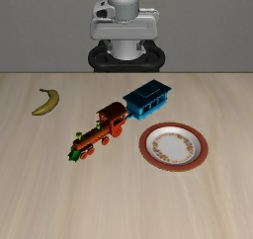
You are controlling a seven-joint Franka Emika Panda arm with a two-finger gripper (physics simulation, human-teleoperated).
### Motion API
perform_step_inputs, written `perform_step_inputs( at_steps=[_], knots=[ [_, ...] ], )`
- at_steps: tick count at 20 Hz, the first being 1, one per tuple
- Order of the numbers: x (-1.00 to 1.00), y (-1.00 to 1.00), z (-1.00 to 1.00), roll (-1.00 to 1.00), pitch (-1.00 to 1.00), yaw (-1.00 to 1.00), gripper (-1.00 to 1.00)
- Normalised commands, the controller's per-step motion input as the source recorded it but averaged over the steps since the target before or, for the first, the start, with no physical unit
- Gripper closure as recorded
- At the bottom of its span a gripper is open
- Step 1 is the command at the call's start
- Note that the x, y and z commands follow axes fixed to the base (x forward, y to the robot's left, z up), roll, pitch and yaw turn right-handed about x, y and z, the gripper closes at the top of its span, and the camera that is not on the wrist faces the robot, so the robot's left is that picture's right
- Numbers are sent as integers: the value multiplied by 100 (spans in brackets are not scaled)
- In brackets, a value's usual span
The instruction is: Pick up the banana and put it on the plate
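The banana (44, 102) is seen lying flat on the wooden worktop (59, 199), towards the exterior view's left and untouched. It is kept well apart from the red-rimmed, patterned plate (174, 145), which is set on the worktop towards the exterior view's right. Between the two, a red, black and green toy locomotive (98, 132) is laid on a diagonal, with a blue toy wagon (148, 100) placed just beside its rear end. The tool (124, 33) is held up at the arm, far from the banana; whether it is apart or together cannot be told.
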Motion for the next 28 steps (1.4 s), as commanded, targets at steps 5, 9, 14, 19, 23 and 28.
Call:
perform_step_inputs(
  at_steps=[5,9,14,19,23,28],
  knots=[
    [0,-100,0,0,0,0,-100],
    [0,-100,0,0,0,0,-100],
    [0,-100,0,0,0,0,-100],
    [0,-100,0,0,0,0,-100],
    [-50,-50,0,0,0,0,-100],
    [0,0,-100,0,0,0,-100]
  ],
)
